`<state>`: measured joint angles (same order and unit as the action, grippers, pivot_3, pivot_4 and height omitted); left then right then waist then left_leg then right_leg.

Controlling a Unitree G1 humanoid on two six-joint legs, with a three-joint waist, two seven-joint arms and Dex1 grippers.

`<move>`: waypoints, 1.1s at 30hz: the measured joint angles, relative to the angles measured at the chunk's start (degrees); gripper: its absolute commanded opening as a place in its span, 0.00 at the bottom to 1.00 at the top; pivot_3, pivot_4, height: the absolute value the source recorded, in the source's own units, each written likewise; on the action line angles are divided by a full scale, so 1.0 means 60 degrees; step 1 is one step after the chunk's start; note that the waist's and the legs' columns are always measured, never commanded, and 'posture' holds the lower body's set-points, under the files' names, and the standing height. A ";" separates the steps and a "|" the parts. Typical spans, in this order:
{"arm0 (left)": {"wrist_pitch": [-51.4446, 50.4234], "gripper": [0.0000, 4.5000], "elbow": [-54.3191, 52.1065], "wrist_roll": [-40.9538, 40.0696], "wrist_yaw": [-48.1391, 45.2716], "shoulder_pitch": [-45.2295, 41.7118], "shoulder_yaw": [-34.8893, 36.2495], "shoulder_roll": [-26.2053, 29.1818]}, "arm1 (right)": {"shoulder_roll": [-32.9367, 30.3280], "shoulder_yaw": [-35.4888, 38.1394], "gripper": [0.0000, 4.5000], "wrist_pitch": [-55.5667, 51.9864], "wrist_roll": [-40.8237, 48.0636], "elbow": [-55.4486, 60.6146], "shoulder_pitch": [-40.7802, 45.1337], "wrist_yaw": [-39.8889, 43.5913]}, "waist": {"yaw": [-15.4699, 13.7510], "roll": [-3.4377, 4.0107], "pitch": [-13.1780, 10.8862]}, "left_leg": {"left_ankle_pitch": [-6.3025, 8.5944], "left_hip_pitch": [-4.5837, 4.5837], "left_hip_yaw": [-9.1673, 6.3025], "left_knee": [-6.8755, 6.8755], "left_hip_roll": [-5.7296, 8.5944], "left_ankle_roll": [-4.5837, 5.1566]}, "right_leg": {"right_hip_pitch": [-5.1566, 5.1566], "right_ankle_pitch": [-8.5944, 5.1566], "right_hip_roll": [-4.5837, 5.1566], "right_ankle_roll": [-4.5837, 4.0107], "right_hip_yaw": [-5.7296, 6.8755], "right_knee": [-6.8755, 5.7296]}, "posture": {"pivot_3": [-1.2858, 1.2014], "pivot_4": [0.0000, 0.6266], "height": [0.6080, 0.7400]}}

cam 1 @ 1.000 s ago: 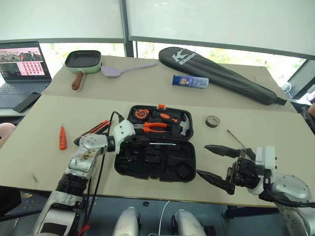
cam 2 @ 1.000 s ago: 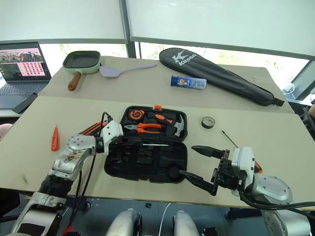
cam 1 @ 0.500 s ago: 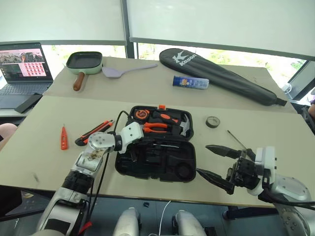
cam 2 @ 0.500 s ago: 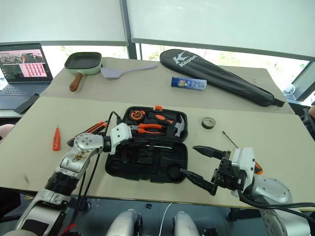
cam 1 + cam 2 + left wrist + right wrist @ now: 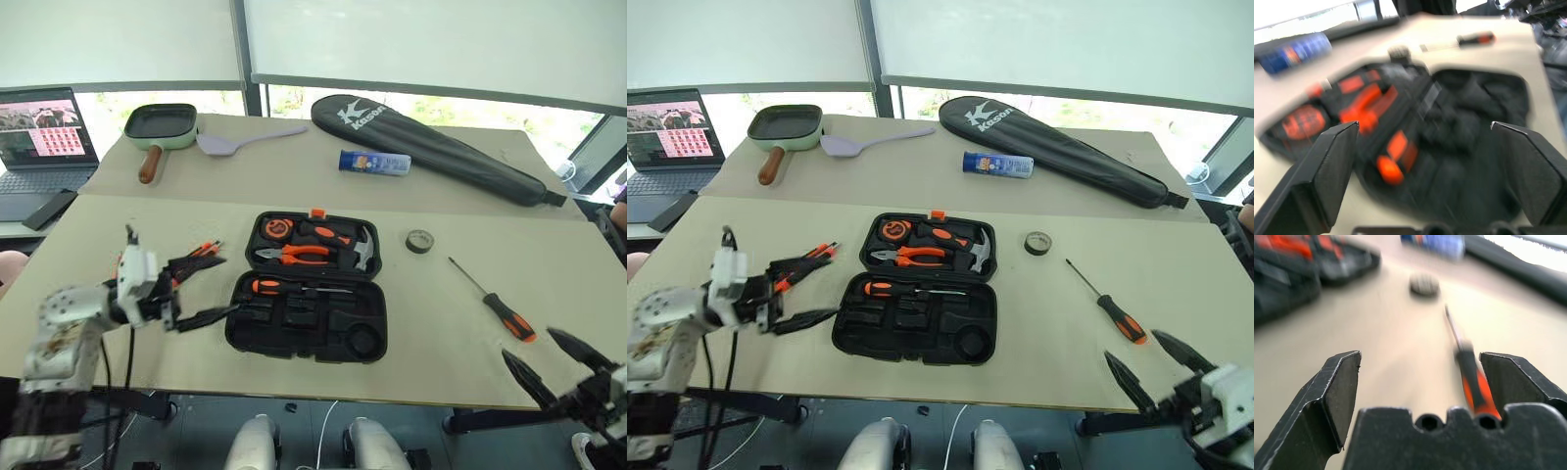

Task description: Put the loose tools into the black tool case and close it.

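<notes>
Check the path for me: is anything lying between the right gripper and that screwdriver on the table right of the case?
Nothing visible. The right gripper, open, hangs at the table's near edge, with bare tabletop between it and the screwdriver. The tape roll lies farther back, off that line.

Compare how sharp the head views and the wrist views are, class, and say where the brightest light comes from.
Left eye view: sharp; the black tool case and the loose screwdriver have crisp edges, and the brightest light comes through the windows behind the table. Left wrist view: smeared, the case's orange tools mere blobs. Right wrist view: the fingers look sharp, but the screwdriver and tape roll beyond are blurred.
</notes>
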<state>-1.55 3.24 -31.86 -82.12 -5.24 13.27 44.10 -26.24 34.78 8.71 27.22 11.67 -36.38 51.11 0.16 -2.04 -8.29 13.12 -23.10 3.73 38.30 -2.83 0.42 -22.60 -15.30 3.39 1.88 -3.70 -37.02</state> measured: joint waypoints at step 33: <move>-0.2129 1.00 -0.3433 -0.1639 0.1237 0.0633 -0.0573 -0.0666 | -0.5155 -0.4209 0.20 -0.4699 -0.2236 -0.5299 0.7274 0.0991 | -0.0080 0.0012 -0.0011 | 0.0003 -0.0016 0.0024 -0.0001 0.0033 0.0016 | 0.0003 0.0031 -0.0006 0.0049 -0.0029 0.0036 | 0.52 0.24 1.00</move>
<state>-14.32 -17.36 -41.69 -74.70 -1.44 9.83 40.11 -57.17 9.52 -19.48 13.81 -20.12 7.26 57.06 -0.32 -1.97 -8.35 13.14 -23.20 3.87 38.29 -2.63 0.51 -22.58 -15.12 3.36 2.18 -3.88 -36.80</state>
